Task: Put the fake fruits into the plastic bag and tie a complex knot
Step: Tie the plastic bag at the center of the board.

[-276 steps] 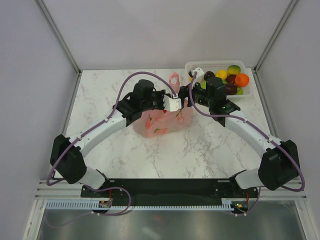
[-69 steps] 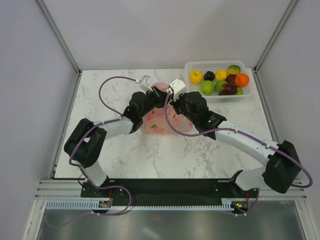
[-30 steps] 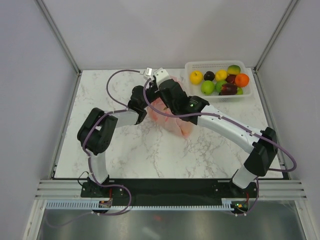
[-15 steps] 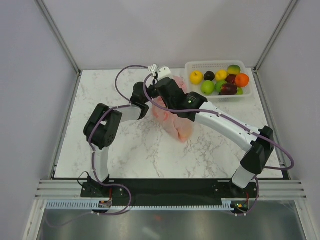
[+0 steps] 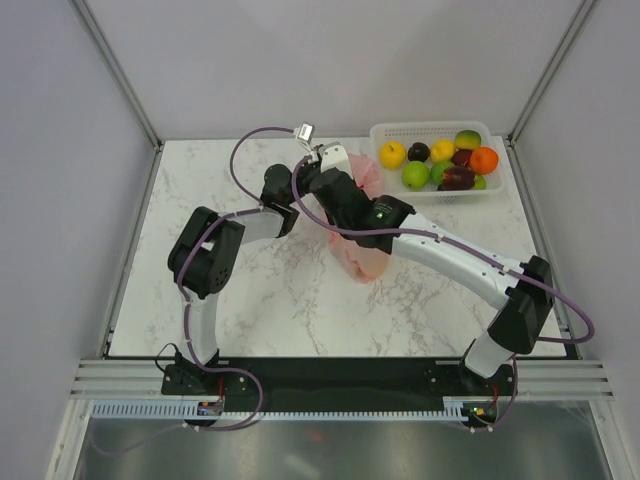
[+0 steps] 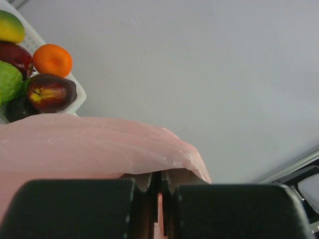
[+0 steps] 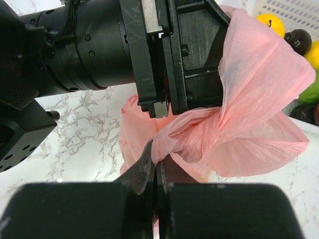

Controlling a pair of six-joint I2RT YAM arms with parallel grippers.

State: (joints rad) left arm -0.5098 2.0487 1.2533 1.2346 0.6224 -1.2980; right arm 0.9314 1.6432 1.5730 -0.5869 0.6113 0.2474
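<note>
At mid-table, toward the back, the bag [image 5: 358, 255] is stretched between both arms, just left of the basket [image 5: 432, 130]. Whether its lower end rests on the table [image 5: 250, 300] cannot be told. Left gripper [image 6: 160, 186]: clenched, fingers together on a fold of the bag's pink film, which drapes over its tips. Right gripper [image 7: 156, 174]: clenched on a twisted neck of the same film, directly under the left gripper's body. The two grippers stand almost touching. Fruits [image 5: 440, 165] lie in the basket: yellow, green, orange, red and dark purple.
</note>
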